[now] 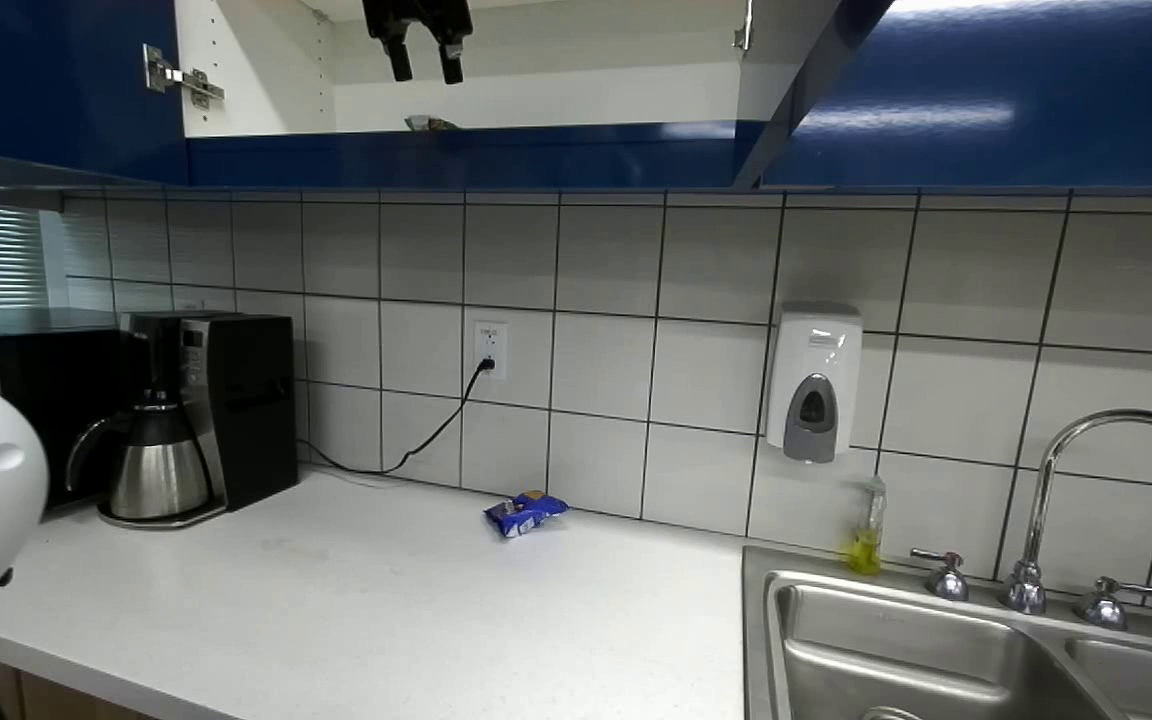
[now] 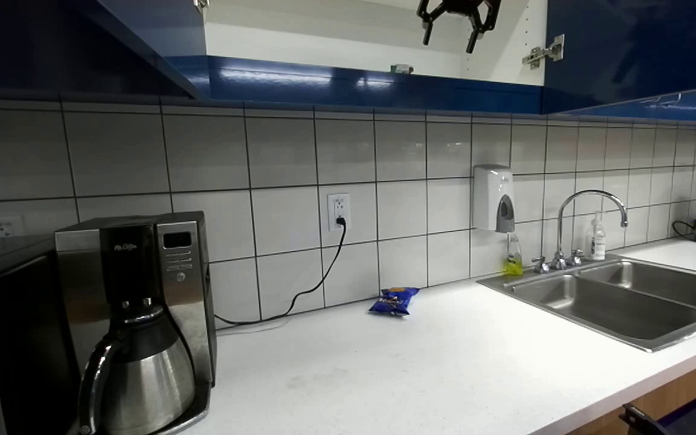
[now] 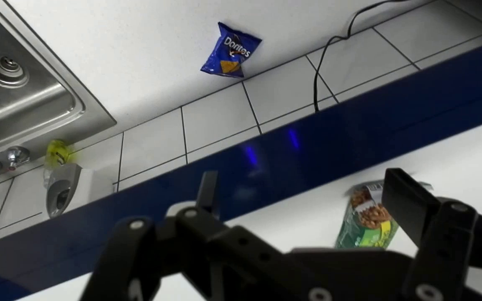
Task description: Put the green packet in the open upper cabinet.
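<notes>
The green packet (image 3: 368, 221) lies on the white floor of the open upper cabinet (image 1: 536, 157). The wrist view shows nuts printed on it; my gripper body hides its lower end and one finger covers part of its right side. Only its top shows over the cabinet's blue front edge in both exterior views (image 1: 430, 123) (image 2: 402, 69). My gripper (image 3: 303, 172) is open and empty. Its fingers point down in the cabinet opening, above the packet and apart from it, in both exterior views (image 1: 427, 78) (image 2: 448, 46).
A blue Doritos bag (image 1: 526, 514) lies on the white counter (image 1: 386, 620) by the tiled wall. A coffee maker (image 2: 191, 290), a soap dispenser (image 1: 816, 385) and a sink (image 2: 620, 302) stand around it. Blue cabinet doors (image 2: 638, 48) stand open beside the opening.
</notes>
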Robot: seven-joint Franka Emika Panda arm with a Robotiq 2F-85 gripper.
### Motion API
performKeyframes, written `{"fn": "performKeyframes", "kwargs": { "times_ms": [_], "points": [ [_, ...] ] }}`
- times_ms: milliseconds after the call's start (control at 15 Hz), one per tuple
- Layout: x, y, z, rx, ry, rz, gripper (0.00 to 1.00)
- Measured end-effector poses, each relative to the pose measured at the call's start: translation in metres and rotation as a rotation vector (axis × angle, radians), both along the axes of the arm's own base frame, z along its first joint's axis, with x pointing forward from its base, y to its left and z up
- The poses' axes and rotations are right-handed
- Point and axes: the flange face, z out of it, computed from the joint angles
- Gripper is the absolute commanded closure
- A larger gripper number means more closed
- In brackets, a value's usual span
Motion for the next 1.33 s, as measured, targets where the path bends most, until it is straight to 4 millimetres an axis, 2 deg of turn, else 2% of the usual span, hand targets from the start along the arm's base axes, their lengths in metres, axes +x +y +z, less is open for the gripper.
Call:
{"fn": "performKeyframes", "kwargs": {
  "times_ms": [333, 667, 1000, 1333],
  "points": [
    [-0.042, -0.014, -0.037, -0.019, 0.119, 0.044, 0.00],
    [-0.074, -0.019, -0.086, -0.055, 0.255, 0.130, 0.00],
    [-0.087, -0.017, -0.142, -0.101, 0.366, 0.210, 0.00],
    [-0.091, 0.005, -0.211, -0.125, 0.482, 0.268, 0.00]
  ]
}}
